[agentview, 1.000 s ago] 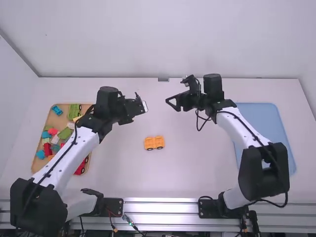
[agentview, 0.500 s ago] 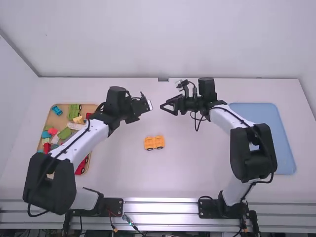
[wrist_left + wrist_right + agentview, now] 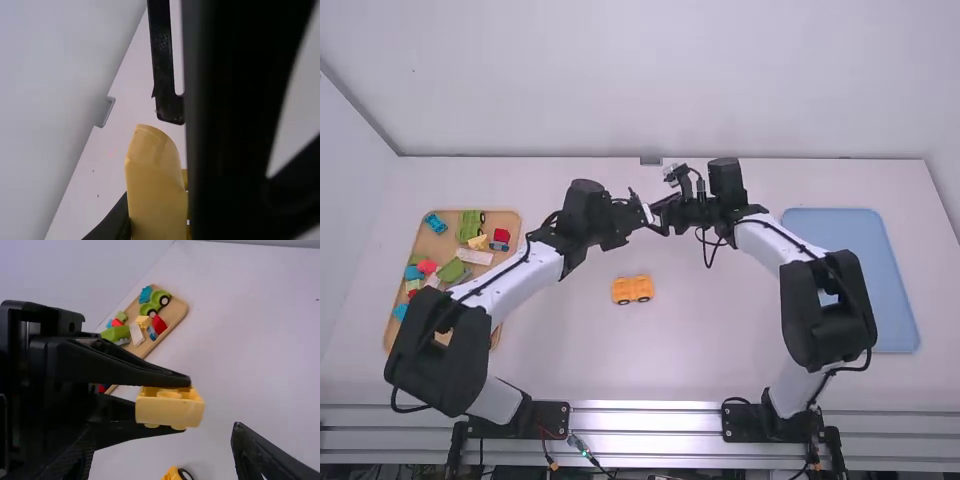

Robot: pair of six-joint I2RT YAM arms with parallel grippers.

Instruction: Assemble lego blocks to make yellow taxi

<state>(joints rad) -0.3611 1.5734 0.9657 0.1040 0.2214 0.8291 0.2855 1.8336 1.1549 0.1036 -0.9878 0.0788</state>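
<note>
A smooth white tabletop (image 3: 720, 360) spreads beneath both arms, with a plain pale wall (image 3: 620, 80) rising past its far edge, beyond the two pincers. A small grey metal fitting (image 3: 651, 161) sits at that far edge, and silvery metal rails (image 3: 645, 415) run along the near side, by the arm bases. The left arm (image 3: 525, 268) bows outward at its black joints, then slants in across the wooden tray (image 3: 502, 218) of coloured toy blocks, which lies to the left of its pincer. Its wrist is raised above the tabletop and points the left pincer (image 3: 642, 214) rightward. The right arm (image 3: 775, 238) mirrors it, elbow out to the right and white link angled inward, so the right pincer (image 3: 656, 220) faces leftward, meeting the other near the middle. The flat, light blue rectangular tray (image 3: 850, 280) lies well to the right of the right pincer. The left pincer is closed on a pale yellow plastic block (image 3: 170, 412) with a hollow, studded inside; the block projects past its black fingertips. The right pincer has its fingers spread wide and grips nothing, the block held out ahead of its opening. The orange-yellow plastic car base with dark wheels (image 3: 632, 289) rests on the tabletop, nearer the arm bases than both pincers.
</note>
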